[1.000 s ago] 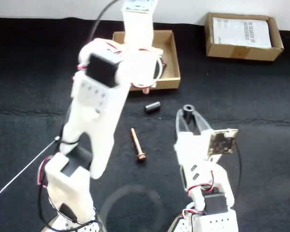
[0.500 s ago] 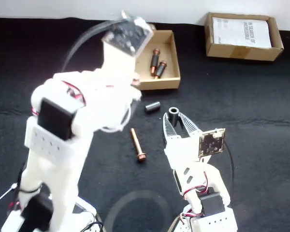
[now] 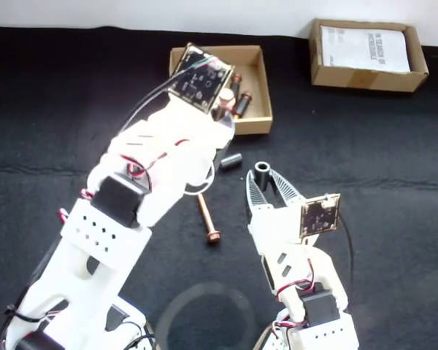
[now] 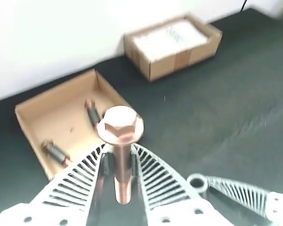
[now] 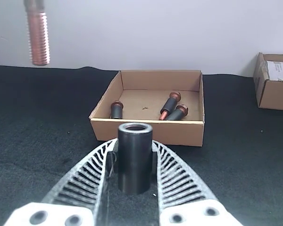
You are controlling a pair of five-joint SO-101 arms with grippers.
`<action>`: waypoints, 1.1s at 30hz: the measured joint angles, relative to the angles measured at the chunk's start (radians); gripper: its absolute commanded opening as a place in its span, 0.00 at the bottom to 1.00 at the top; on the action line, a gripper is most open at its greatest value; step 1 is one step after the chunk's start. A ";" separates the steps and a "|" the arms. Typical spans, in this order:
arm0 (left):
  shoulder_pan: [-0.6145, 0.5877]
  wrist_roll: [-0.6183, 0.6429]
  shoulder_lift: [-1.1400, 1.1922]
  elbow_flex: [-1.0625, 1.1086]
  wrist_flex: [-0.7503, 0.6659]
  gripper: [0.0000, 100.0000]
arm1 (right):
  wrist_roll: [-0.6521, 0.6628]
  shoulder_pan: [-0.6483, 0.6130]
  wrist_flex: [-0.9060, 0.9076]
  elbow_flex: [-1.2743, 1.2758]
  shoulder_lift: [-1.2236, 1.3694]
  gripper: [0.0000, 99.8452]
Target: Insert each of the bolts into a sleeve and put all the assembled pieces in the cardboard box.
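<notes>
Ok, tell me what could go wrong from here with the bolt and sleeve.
1. Misalignment: the bolt in the left gripper hangs off to one side of the upright sleeve held by the right gripper. Its tip may strike the rim and tilt the sleeve.
2. The spare bolt and spare sleeve lie on the table close by the left arm. A low sweep could knock them away.

A black-covered table (image 3: 394, 219) carries 4 items. 1 loose bolt (image 3: 206, 216) is laid beside the right gripper (image 3: 263, 176), with 1 loose sleeve (image 3: 231, 161) near its fingertips. The cardboard box (image 3: 266, 102) and a second box (image 3: 321, 69) are set farther ahead.
</notes>
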 measured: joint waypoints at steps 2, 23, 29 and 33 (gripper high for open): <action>0.025 0.000 -0.023 0.063 -0.084 0.01 | 0.000 0.000 0.000 0.000 0.000 0.01; 0.196 0.149 -0.041 0.299 -0.385 0.01 | 0.000 0.000 0.000 0.000 0.000 0.01; 0.193 0.158 -0.049 0.354 -0.394 0.01 | 0.000 0.009 0.000 0.000 0.002 0.01; 0.198 0.158 -0.051 0.393 -0.397 0.01 | 0.000 0.048 0.002 0.000 0.002 0.01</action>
